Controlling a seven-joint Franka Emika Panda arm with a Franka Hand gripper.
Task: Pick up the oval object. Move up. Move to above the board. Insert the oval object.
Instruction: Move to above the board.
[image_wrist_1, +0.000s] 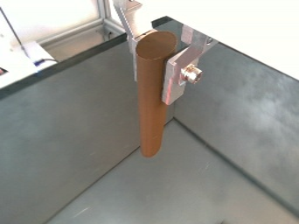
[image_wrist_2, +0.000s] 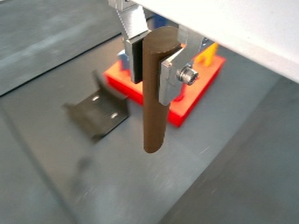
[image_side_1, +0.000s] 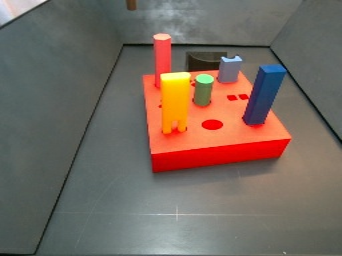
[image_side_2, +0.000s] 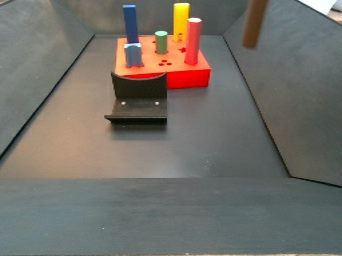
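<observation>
The oval object is a long brown peg with an oval end (image_wrist_1: 149, 96). It hangs upright, clamped near its upper end between the silver fingers of my gripper (image_wrist_1: 156, 61), which is shut on it. It also shows in a wrist view (image_wrist_2: 153, 105), held in the gripper (image_wrist_2: 156, 66) well above the floor, with the red board (image_wrist_2: 181, 109) below and behind it. In the side views only the peg's lower part shows, high up at the frame edge (image_side_1: 131, 4) (image_side_2: 254, 22); the gripper itself is out of view there.
The red board (image_side_1: 214, 150) (image_side_2: 187, 75) carries a red cylinder (image_side_1: 163, 52), a yellow piece (image_side_1: 175, 100), a green cylinder (image_side_1: 203, 90), a blue block (image_side_1: 265, 95) and a grey-blue piece (image_side_1: 230, 68). The fixture (image_side_2: 136, 98) (image_wrist_2: 96, 112) stands beside it. Grey walls enclose the floor.
</observation>
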